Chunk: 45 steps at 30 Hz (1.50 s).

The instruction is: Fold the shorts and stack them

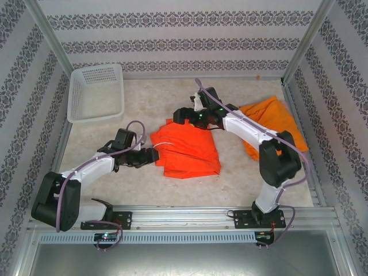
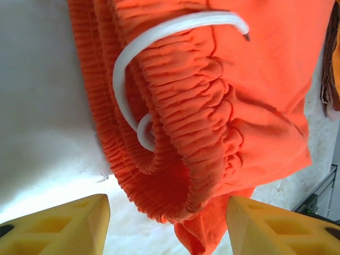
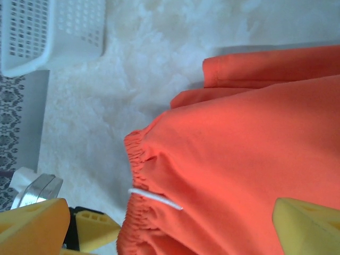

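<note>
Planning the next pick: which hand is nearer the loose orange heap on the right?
Right. The right hand is at the folded shorts' far edge, left of the heap; the left hand is farther off, at their left edge.

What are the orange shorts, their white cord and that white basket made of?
Orange shorts: soft matte cloth, going by wrinkles and a gathered elastic waistband. Drawstring: smooth white cord, fibre unclear. Basket: rigid white plastic, likely, with moulded perforated walls.

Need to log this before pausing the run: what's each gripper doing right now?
Left gripper: open, fingers either side of the folded orange shorts' waistband, not clamped.
Right gripper: open above those shorts, holding nothing.
</note>
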### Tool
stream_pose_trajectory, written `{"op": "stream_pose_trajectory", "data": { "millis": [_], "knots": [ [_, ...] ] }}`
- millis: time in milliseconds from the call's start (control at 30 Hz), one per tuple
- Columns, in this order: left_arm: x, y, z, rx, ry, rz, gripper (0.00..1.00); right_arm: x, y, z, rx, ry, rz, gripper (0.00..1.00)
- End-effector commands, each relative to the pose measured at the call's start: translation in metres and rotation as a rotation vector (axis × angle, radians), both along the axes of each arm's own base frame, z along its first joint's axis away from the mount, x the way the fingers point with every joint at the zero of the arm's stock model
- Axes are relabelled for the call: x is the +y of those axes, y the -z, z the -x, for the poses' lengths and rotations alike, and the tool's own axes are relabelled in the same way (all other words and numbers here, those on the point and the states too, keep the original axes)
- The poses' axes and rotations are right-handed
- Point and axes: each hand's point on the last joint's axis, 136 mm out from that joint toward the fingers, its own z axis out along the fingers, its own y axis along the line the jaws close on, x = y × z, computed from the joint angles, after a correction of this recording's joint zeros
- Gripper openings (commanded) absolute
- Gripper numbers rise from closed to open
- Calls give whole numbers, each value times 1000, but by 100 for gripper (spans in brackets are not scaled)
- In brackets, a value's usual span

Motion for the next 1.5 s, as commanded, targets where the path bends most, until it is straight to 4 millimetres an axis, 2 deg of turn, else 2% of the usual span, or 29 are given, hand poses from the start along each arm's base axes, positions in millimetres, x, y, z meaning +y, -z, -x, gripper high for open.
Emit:
{"op": "stream_pose_trajectory", "data": {
  "millis": [0, 100, 333, 367, 467, 600, 800, 867, 1033, 1100, 1200, 1267, 1333, 1467],
  "knots": [
    [-17, -16, -18, -58, -16, 99, 58, 8, 6, -11, 44, -13, -25, 98],
    [-22, -11, -20, -43, -14, 115, 55, 15, 21, -22, 76, -12, -28, 98],
    [-34, 0, -23, -14, -19, 149, 42, 21, 56, -38, 151, 23, -39, 97],
    [-36, 2, -23, -11, -17, 155, 38, 21, 60, -40, 159, 29, -42, 97],
    [-40, 4, -19, 6, -2, 171, 19, 18, 71, -46, 181, 58, -52, 97],
    [-36, -5, -7, 7, 21, 159, 0, 8, 83, -56, 204, 112, -64, 97],
    [-24, -10, 22, 60, 75, 83, 0, -5, 95, -68, 228, 171, -71, 97],
    [-20, -2, 31, 85, 71, 63, 0, -7, 99, -71, 232, 182, -71, 97],
    [-13, 37, 48, 166, 42, 45, 1, -7, 107, -73, 245, 193, -75, 97],
    [-12, 49, 49, 178, 33, 39, 3, -6, 108, -74, 247, 193, -81, 97],
    [-11, 55, 45, 181, 27, 33, 10, -5, 98, -76, 225, 188, -97, 97],
    [-12, 47, 37, 161, 30, 27, 20, -3, 84, -77, 199, 176, -117, 97],
    [-14, 28, 26, 111, 29, 27, 30, 0, 61, -77, 161, 157, -149, 98],
    [-15, -34, 3, -45, 17, 39, 55, 2, 8, -67, 65, 126, -209, 98]
  ]
}}
